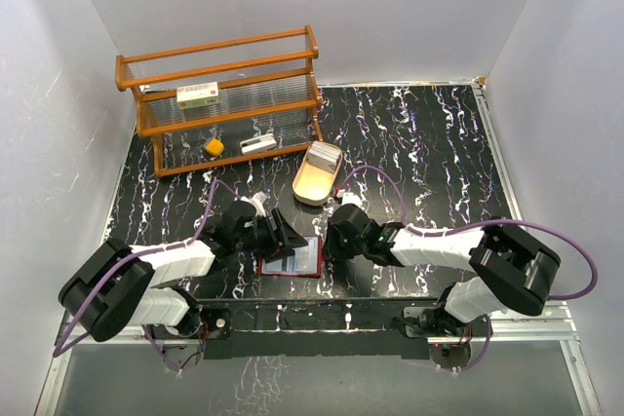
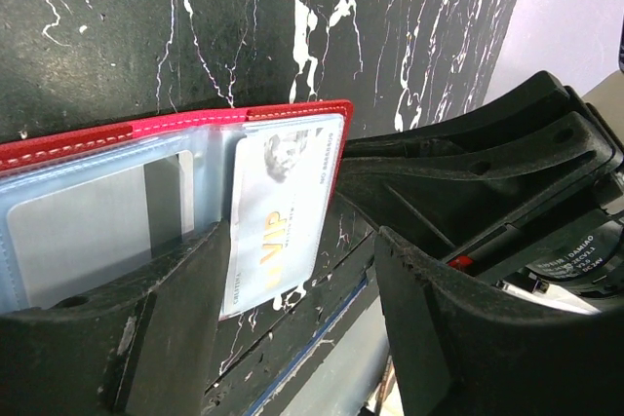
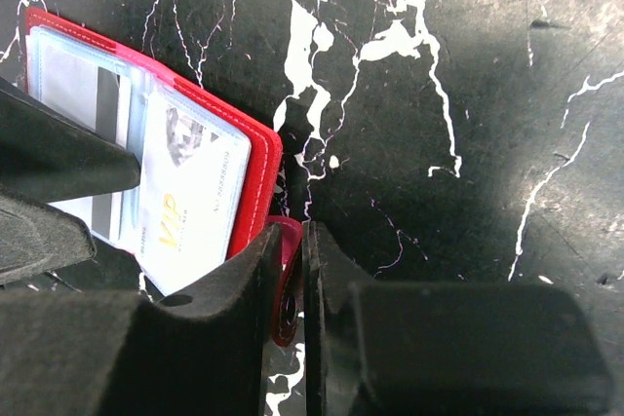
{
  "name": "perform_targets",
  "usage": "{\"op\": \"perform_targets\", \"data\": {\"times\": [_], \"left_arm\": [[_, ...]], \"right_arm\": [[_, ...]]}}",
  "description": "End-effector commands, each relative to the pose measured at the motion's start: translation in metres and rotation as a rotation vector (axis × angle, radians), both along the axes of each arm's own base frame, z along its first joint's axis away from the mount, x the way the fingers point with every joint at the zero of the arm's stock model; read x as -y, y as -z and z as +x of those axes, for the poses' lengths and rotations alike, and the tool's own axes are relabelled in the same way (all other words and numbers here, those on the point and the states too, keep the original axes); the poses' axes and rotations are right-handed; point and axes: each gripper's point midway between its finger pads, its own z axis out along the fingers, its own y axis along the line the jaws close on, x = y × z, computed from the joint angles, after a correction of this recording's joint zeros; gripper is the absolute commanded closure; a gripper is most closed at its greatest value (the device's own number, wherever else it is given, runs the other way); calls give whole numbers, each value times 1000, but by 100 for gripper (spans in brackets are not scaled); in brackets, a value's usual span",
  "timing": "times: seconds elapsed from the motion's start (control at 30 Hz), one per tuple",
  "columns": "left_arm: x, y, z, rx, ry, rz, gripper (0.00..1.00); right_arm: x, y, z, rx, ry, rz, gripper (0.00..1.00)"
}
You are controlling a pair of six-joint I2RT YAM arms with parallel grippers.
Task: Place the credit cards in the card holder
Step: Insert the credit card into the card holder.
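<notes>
At the near edge of the black, white-veined marble-look desk, a dark-red, leather-like folding card holder lies open and flat, its pale stitching and glossy, clear bluish pockets facing up. A thin, pale whitish-grey plastic credit card sits fully inside the holder's end pocket. It reads "VIP" in gold, and its smaller print is too fine to read.

The left tool is released, its matte black fingers spread over that end of the holder. The right tool is clenched on the holder's red snap tab.

Beyond the holder stands a tan oval tray with more pale credit cards. Farther back and left of the holder stands an orange-brown wooden rack carrying a white red-labelled box.
</notes>
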Motion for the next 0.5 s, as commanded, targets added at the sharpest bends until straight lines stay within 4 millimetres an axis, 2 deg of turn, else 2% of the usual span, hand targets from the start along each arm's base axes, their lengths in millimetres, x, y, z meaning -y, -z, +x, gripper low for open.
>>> {"op": "perform_targets", "data": {"times": [0.0, 0.13, 0.3, 0.47], "left_arm": [[2, -14, -1, 34, 8, -23, 41], [-8, -13, 0, 41, -13, 46, 41], [-25, -13, 0, 45, -31, 156, 40], [-41, -15, 1, 55, -32, 262, 39]], "right_arm": [[3, -12, 13, 71, 12, -37, 83], [7, -25, 17, 104, 18, -54, 75], [11, -38, 19, 125, 30, -57, 70], [0, -59, 18, 123, 29, 16, 71]]}}
